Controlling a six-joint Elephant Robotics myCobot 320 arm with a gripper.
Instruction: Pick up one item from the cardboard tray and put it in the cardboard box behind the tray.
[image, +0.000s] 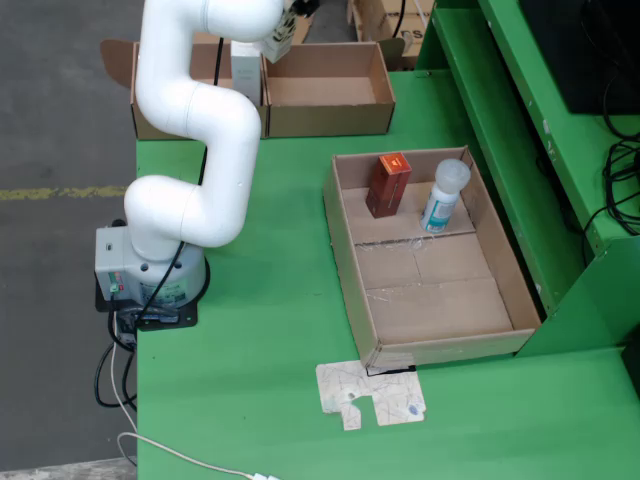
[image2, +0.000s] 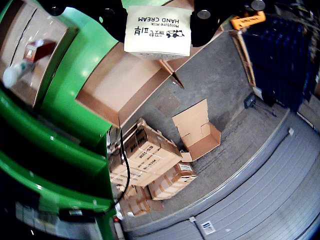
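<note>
Carry step nearly done: end effector (image2: 157, 20) clamped on the hand cream box (image2: 158, 30), held over the cardboard box (image: 330, 90) directly beneath it; next move calls for lowering, then release.

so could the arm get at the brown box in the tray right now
Probably not yet: the pincer is shut on a hand cream box over the back boxes. The brown box itself stands uncovered in the tray.

Carton (image: 388, 185) left of bottle (image: 443, 195) in tray (image: 436, 308), far end.
</note>
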